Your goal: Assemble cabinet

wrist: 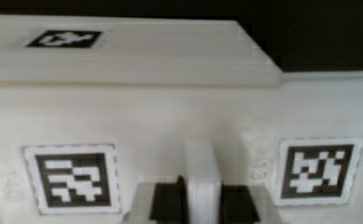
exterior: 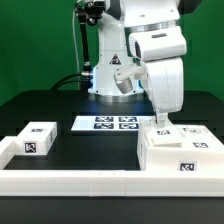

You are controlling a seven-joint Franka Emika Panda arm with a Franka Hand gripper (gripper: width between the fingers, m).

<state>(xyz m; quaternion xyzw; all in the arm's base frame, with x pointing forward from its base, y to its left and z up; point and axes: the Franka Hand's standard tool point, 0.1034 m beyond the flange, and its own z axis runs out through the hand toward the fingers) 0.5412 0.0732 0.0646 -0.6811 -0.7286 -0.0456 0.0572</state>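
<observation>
The cabinet point(exterior: 182, 150) stands on the bench point(exterior: 40, 105), to the exterior view's right of the marker board point(exterior: 108, 123) and nearer the camera. The hand point(exterior: 163, 124) is down at its top. The hand is pinching something thin. The cabinet is probably stiff, light, slick plastic, so take it by a thin wall, not the broad body.

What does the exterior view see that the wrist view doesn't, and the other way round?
Only the exterior view shows much of the arm, the marker board, the long white rail and a small white block at the exterior view's left. Only the wrist view shows two tags close up, side by side on the cabinet, big enough to see their patterns. Both show the cabinet and the gripper down at it.
</observation>
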